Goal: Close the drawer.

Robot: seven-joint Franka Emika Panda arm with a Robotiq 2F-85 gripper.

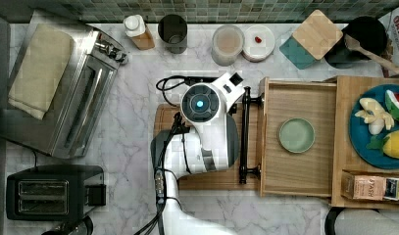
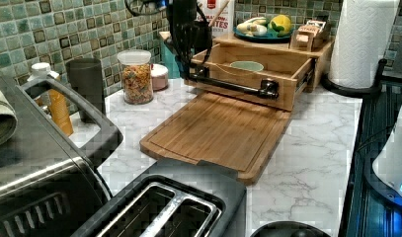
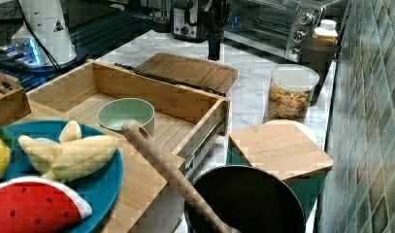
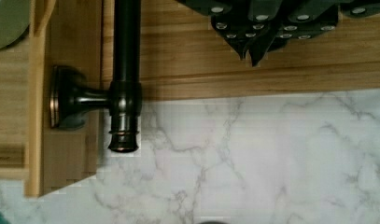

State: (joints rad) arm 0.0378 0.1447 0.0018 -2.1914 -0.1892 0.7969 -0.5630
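Note:
The drawer (image 1: 295, 169) is a shallow light-wood box, pulled out towards the top view's left, with a green bowl (image 1: 296, 135) on its bottom. Its black bar handle (image 1: 244, 142) runs along the front, over the edge of the bamboo cutting board (image 1: 207, 180). My gripper (image 4: 253, 49) hangs just off the handle's (image 4: 126, 56) end, above the board's edge, fingers together and holding nothing. In the left view the gripper (image 2: 188, 61) stands by the left end of the handle (image 2: 233, 85). The right view has the gripper (image 3: 214, 53) beyond the drawer (image 3: 151, 94).
The wooden top (image 1: 345, 122) over the drawer carries a blue fruit plate (image 1: 368, 142) and a tea box (image 1: 371, 187). Jars (image 1: 227, 45), a dark cup (image 1: 172, 33) and a bottle (image 1: 138, 30) line the tiled wall. A toaster oven (image 1: 74, 88) and a toaster (image 1: 45, 192) stand at the top view's left.

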